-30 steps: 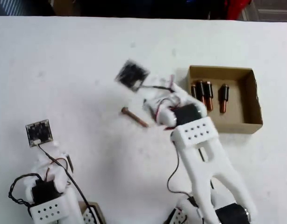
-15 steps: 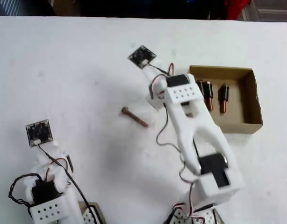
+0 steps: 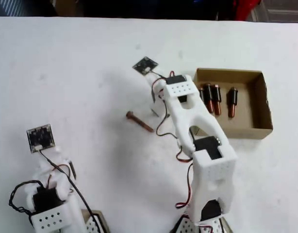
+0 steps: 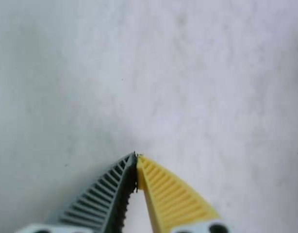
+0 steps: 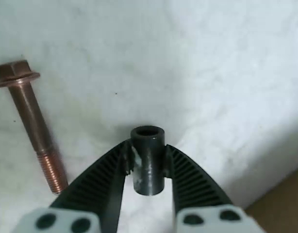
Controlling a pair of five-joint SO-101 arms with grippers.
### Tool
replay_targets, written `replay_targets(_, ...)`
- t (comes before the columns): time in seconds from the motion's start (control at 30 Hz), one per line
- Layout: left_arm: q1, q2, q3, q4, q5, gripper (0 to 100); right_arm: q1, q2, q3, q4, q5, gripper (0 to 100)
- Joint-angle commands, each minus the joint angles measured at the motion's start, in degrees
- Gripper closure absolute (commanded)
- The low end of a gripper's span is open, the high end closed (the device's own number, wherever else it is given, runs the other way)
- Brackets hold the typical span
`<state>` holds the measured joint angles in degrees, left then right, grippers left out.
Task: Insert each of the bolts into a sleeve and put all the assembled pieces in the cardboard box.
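Right gripper (image 5: 148, 145): pinching a short black cylindrical sleeve (image 5: 148, 160) between its two dark ribbed fingers (image 5: 107, 177), one on each side of the sleeve.
Sleeve position: its open bore end sits at the fingertips and points away from the wrist; it hangs over the white counter (image 3: 66, 73), just beside the bolt and apart from it.
Loose bolt: a copper-coloured hex-head bolt (image 5: 32, 126) lies flat on the counter. In the high view (image 3: 139, 121) its head points to about 10 o'clock and its threaded end to about 4 o'clock.
Right arm (image 3: 197, 126): white, reaching up from 6 o'clock; its wrist sits between the bolt and the box.
Cardboard box (image 3: 229, 72): a shallow brown open tray at 3 o'clock of the bolt.
Assembled pieces (image 3: 217, 99): four copper bolts in dark sleeves lie inside the box toward its 9 o'clock side, three close together and one apart.
Left gripper (image 4: 136, 158): one grey and one yellow ribbed finger pressed together at the tips, holding nothing, above bare counter.
Left arm (image 3: 49, 194): at 7 o'clock of the counter, well apart from the bolt.
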<state>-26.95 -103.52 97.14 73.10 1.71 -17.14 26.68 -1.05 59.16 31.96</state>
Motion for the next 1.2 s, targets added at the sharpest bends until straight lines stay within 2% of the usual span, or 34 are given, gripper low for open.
replay_targets(0.0, -0.48, -1.19, -0.09, 0.44, -0.62, 98, 0.22, -0.4, -2.73, 0.13, 0.09, 94.7)
replay_targets(0.13, -0.48, -1.19, -0.09, 0.44, -0.62, 98, 0.31, -0.48, -2.73, 0.92, 0.18, 87.5)
replay_targets(0.4, -0.48, -1.19, -0.09, 0.44, -0.62, 98, 0.31, -1.54, -2.73, 3.47, 4.13, 88.2)
replay_targets(0.7, -0.48, -1.19, -0.09, 0.44, -0.62, 98, 0.22, -1.19, -2.64, 2.95, 4.13, 88.2)
replay_targets(1.07, -0.48, -1.19, -0.09, 0.44, -0.62, 98, 0.31, 6.64, -8.09, 2.77, 4.13, 88.3)
replay_targets(1.17, -0.48, -1.19, -0.09, 0.44, -0.62, 98, 0.31, 6.64, -8.09, 2.77, 4.13, 92.4)
